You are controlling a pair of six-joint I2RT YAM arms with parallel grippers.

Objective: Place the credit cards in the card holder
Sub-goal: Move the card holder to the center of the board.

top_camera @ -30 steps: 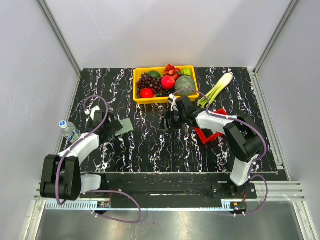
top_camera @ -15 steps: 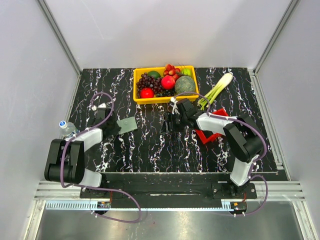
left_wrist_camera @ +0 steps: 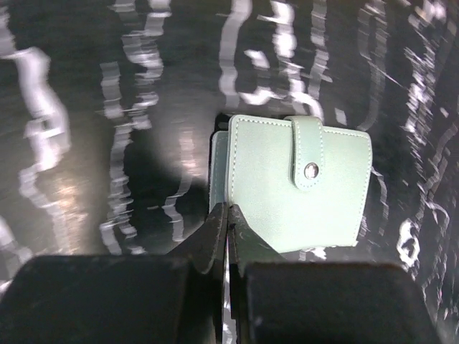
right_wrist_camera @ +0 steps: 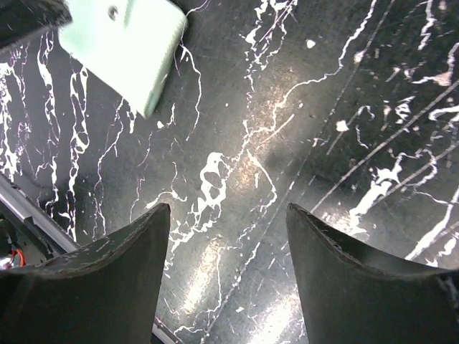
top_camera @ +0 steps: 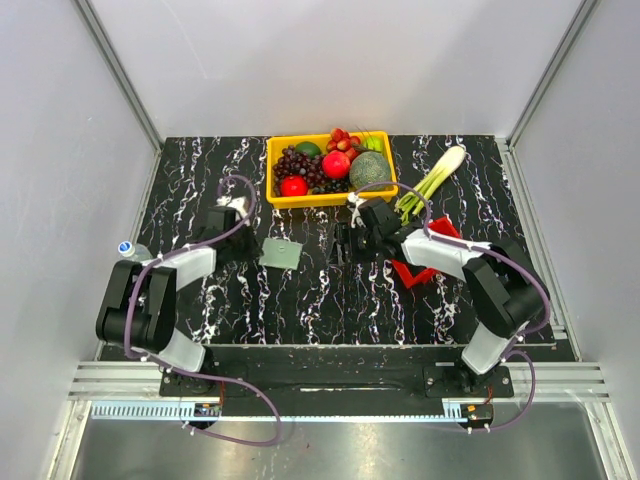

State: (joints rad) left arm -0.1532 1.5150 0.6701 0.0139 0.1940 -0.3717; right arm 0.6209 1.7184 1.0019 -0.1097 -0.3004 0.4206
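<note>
Left wrist view puts the left gripper (left_wrist_camera: 228, 209) at the very bottom. Its black fingers are pressed tight together, the tips touching the near-left corner of the small, pale grey-green stitched card holder (left_wrist_camera: 287, 186). I can't tell whether they pinch any of it. The pouch lies folded shut on the black, white-veined marble-look table (top_camera: 300, 300), mid-table, left of centre. Its strap tab (left_wrist_camera: 307, 154) is fastened by a silver snap (left_wrist_camera: 310, 170), and a second layer shows along its left edge. Off to its right, the right gripper (right_wrist_camera: 227, 209) hangs over the tabletop with its fingers spread well apart. Farthest back sits a yellow plastic crate (top_camera: 320, 200) of fruit.
</note>
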